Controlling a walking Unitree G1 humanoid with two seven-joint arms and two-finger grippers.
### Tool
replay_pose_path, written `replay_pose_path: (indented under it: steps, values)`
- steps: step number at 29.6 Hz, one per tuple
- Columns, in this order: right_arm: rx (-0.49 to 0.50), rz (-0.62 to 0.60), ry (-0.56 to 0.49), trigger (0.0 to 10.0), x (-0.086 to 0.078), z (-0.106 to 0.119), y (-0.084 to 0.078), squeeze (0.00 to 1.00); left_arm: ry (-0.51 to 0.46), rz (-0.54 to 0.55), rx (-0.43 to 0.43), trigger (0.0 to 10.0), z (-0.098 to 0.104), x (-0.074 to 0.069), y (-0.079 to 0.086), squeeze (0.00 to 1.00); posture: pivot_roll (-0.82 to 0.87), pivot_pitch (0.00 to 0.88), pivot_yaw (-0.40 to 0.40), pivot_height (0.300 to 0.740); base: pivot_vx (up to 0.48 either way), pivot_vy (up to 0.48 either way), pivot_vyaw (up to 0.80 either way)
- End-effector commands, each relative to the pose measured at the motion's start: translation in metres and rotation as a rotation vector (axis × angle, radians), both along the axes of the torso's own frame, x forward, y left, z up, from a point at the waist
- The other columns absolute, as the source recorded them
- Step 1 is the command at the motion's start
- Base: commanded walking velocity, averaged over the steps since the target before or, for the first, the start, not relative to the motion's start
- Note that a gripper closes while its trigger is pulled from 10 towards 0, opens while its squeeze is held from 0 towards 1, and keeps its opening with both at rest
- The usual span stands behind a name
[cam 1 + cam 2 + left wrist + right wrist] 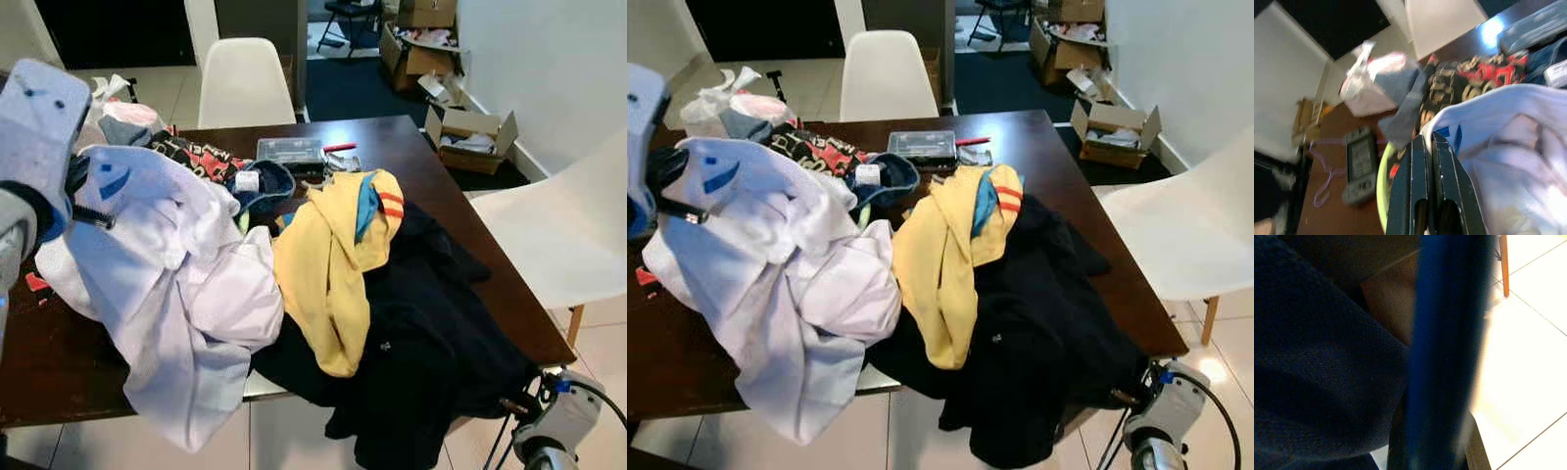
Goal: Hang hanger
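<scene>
The left end effector is raised over the tabletop — fingers pressed together at the white shirt. Green hanger partly visible; right end effector's state — cannot tell.

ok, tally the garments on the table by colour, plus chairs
White garment: 1
Yellow garment: 1
Dark navy or black garment: 1
Patterned red and black garment: 1
Blue-trimmed piece: 1
White chairs: 2
Black chair: 1
Total: 5 garments that I can tell apart, 3 chairs. The bundle at the far left corner is not counted; its contents are unclear.
</scene>
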State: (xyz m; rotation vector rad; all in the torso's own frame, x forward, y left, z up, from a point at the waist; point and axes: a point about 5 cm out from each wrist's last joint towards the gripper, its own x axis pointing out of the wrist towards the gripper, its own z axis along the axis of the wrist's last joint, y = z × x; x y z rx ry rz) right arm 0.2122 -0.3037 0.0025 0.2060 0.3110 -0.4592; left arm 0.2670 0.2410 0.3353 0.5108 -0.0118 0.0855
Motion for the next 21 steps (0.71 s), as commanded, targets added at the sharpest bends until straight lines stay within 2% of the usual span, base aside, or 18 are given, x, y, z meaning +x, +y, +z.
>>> replay_pose_path:
  steps: [1,2,3,4,6,9,10,11,12,13,14,16,17,19,20,21]
  values:
    - [0.013,0.010,0.017,10.0,-0.002,-0.005,0.006,0.00,-0.006,0.002,0.036,0.0,0.004,0.000,0.002,0.00,0.13,0.107,0.033,0.740,0.000,0.000,0.00]
    - [0.013,0.008,0.017,10.0,-0.003,-0.006,0.006,0.00,-0.005,-0.065,0.065,0.0,0.006,0.003,-0.003,0.00,0.13,0.104,0.035,0.740,0.000,0.000,0.00]
    - [0.013,0.006,0.016,10.0,-0.002,-0.006,0.006,0.00,-0.023,-0.196,0.060,0.0,0.014,0.010,-0.014,0.00,0.13,0.102,0.032,0.740,0.000,0.000,0.00]
    - [0.013,0.006,0.016,10.0,-0.002,-0.006,0.006,0.00,-0.023,-0.196,0.060,0.0,0.014,0.010,-0.014,0.00,0.13,0.102,0.032,0.740,0.000,0.000,0.00]
    - [0.013,0.004,0.017,10.0,-0.002,-0.006,0.007,0.00,-0.072,-0.488,0.032,0.0,0.033,0.015,-0.042,0.00,0.13,0.101,0.032,0.740,0.000,0.000,0.00]
    - [0.013,0.004,0.017,10.0,-0.002,-0.006,0.007,0.00,-0.072,-0.488,0.032,0.0,0.033,0.015,-0.042,0.00,0.13,0.101,0.032,0.740,0.000,0.000,0.00]
    - [0.013,0.003,0.017,10.0,-0.002,-0.006,0.007,0.00,-0.097,-0.648,0.008,0.5,0.045,0.014,-0.058,0.00,0.12,0.095,0.037,0.740,0.000,0.000,0.00]
    - [0.015,-0.003,0.016,10.0,-0.002,-0.006,0.007,0.00,-0.132,-0.915,-0.031,3.7,0.063,0.003,-0.084,0.00,0.10,0.083,0.050,0.740,0.000,0.000,0.00]
    - [0.015,-0.003,0.016,10.0,-0.002,-0.006,0.007,0.00,-0.132,-0.915,-0.031,3.7,0.063,0.003,-0.084,0.00,0.10,0.083,0.050,0.740,0.000,0.000,0.00]
    - [0.016,-0.008,0.015,10.0,-0.002,-0.007,0.007,0.00,-0.167,-1.141,-0.041,4.7,0.079,-0.011,-0.103,0.00,0.10,0.083,0.050,0.740,0.000,0.000,0.00]
    - [0.017,-0.011,0.015,10.0,-0.002,-0.007,0.007,0.00,-0.201,-1.323,-0.017,7.2,0.095,-0.024,-0.114,0.00,0.10,0.077,0.052,0.740,0.000,0.000,0.00]
    - [0.017,-0.011,0.015,10.0,-0.002,-0.007,0.007,0.00,-0.201,-1.323,-0.017,7.2,0.095,-0.024,-0.114,0.00,0.10,0.077,0.052,0.740,0.000,0.000,0.00]
    - [0.017,-0.013,0.015,10.0,-0.002,-0.007,0.008,0.00,-0.224,-1.429,0.003,7.4,0.107,-0.032,-0.119,0.00,0.10,0.077,0.052,0.740,0.000,0.000,0.00]
    - [0.018,-0.014,0.017,10.0,-0.003,-0.008,0.008,0.00,-0.260,-1.501,0.009,10.0,0.131,-0.035,-0.117,0.00,0.10,0.067,0.056,0.740,0.000,0.000,0.00]
    - [0.018,-0.015,0.017,10.0,-0.003,-0.008,0.007,0.00,-0.289,-1.504,0.031,10.0,0.141,-0.036,-0.116,0.00,0.10,0.063,0.055,0.740,0.000,0.000,0.00]
    - [0.018,-0.015,0.017,10.0,-0.003,-0.008,0.007,0.00,-0.289,-1.504,0.031,10.0,0.141,-0.036,-0.116,0.00,0.10,0.063,0.055,0.740,0.000,0.000,0.00]
